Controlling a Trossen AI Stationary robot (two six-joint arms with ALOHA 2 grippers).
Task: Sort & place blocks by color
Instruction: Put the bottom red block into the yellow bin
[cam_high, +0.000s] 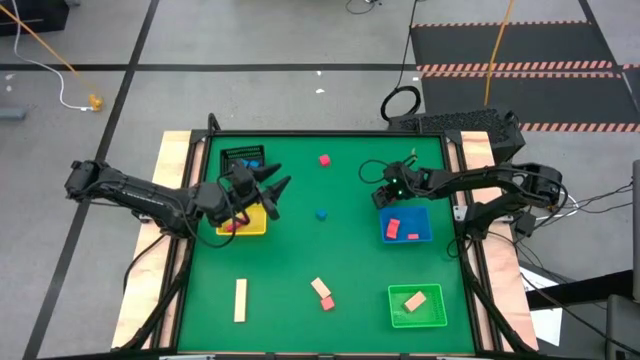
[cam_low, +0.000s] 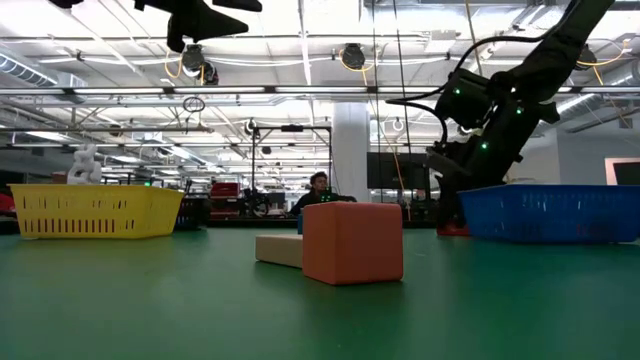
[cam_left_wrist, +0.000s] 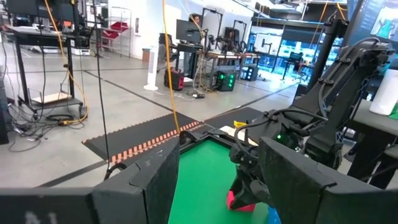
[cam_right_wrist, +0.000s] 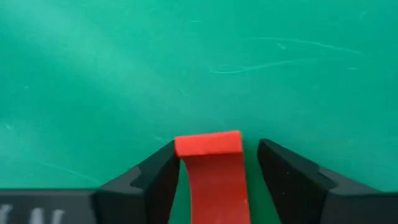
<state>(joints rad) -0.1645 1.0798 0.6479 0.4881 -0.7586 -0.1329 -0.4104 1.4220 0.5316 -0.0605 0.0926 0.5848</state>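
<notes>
Right wrist view: right gripper (cam_right_wrist: 214, 165) sits wide around a red block (cam_right_wrist: 210, 168), bottom center; looks light, stiff, grab the flat sides.

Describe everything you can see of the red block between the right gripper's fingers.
The red block is a smooth, matte bar with squared edges, painted wood by its look. It lies lengthwise between the fingers of the right gripper, over the green mat beside the blue tray. One finger looks pressed to its side. A strip of mat shows before the other, so the jaws are not closed. Whether it rests on the mat is unclear.
</notes>
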